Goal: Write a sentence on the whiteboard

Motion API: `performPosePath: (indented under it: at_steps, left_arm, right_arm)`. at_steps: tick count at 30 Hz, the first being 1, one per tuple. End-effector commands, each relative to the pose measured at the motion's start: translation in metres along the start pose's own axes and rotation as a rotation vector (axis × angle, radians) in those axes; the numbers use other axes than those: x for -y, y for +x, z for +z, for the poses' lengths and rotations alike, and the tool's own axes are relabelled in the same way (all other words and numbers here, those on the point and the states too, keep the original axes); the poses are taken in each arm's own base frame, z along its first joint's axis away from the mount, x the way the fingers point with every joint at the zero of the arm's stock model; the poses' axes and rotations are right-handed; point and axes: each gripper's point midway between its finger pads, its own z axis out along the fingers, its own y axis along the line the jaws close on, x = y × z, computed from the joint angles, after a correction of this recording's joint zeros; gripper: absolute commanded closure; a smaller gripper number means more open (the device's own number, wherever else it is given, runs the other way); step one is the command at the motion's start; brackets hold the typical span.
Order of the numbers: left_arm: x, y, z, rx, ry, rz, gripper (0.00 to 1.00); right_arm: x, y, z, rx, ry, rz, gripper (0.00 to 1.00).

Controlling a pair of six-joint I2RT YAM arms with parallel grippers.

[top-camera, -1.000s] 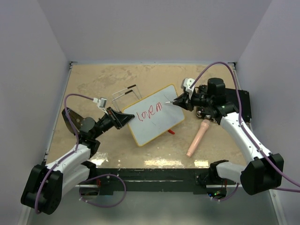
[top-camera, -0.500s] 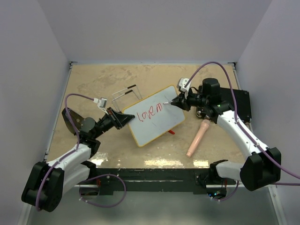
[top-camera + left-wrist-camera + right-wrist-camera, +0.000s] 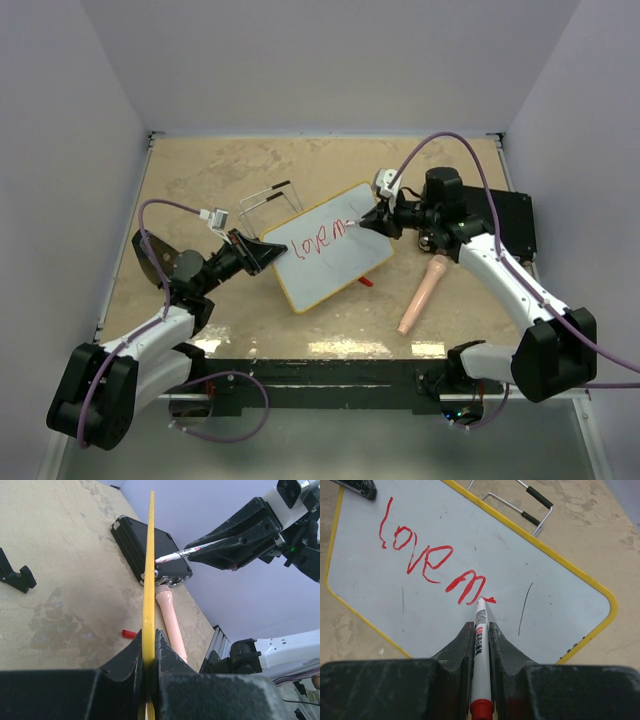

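- Nearest you, the left gripper (image 3: 149,649) has its fingers clenched on the thin yellow rim of the whiteboard (image 3: 330,275), at its left corner. That's a narrow bite. Lean too hard with the pen and the board could pivot or slide out of the pinch, dragging the stroke.
- The red cap (image 3: 366,282) lies just beside the board's near edge, and the pink tube (image 3: 421,293) is near it on the right. A board that shifts could nudge either one.
- The board sits mid-table at a slant. The sentence (image 3: 422,562) reads "love m" so far, in big letters. My guess is that at this size the line runs out of room before the far right corner.
- The right gripper (image 3: 480,627) is clamped on the marker (image 3: 480,612), whose tip touches the board just past the "m". Too much push and the tip could skid. Too little and the line breaks.
- Farther back, the wire stand (image 3: 268,195) lies just beyond the board's far edge.
- The black case (image 3: 512,225) lies beside your right forearm, so a wide elbow swing could clip it.
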Motion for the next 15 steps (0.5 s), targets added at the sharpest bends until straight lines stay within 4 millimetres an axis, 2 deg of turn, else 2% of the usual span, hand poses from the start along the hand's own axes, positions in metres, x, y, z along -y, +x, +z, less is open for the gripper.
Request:
performPosePath:
  at_steps: [1,15]
  left_arm:
    - [0.041,-0.031,0.001,0.099,0.156,0.080,1.00]
    - [0.040,-0.036,0.002,0.109,0.135,0.095,1.00]
  right_arm:
    - [-0.003,-0.007,0.003,0.015,-0.028,-0.036,1.00]
    - [0.005,0.002,-0.001,-0.049,0.015,-0.057,1.00]
